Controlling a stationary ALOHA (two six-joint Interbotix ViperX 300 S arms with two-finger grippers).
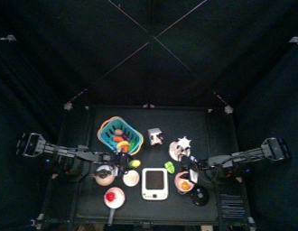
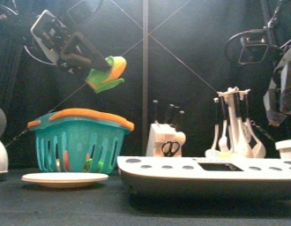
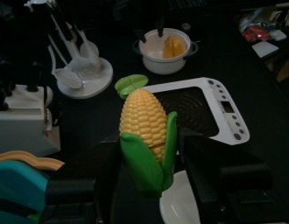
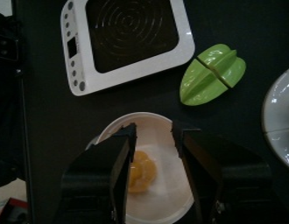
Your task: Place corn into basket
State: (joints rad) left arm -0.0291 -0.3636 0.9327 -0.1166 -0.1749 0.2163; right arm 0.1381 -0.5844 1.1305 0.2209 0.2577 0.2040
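The corn (image 3: 146, 134), yellow with green husk leaves, is held between the jaws of my left gripper (image 3: 153, 173). In the front view the corn (image 2: 108, 73) hangs tilted in the left gripper (image 2: 85, 58), high above and a little right of the teal basket with an orange rim (image 2: 72, 139). From above, the basket (image 1: 117, 133) stands at the back left of the table, beyond the left gripper (image 1: 106, 169). My right gripper (image 4: 153, 147) is open and empty over a white bowl (image 4: 112, 140) that holds an orange piece.
A white induction cooktop lies front centre, a green starfruit (image 4: 214, 74) beside it. A white plate (image 2: 63, 179) lies front left. A knife block (image 2: 167, 141) and a utensil stand (image 2: 234, 132) stand at the back. A bowl (image 3: 167, 48) holds something orange.
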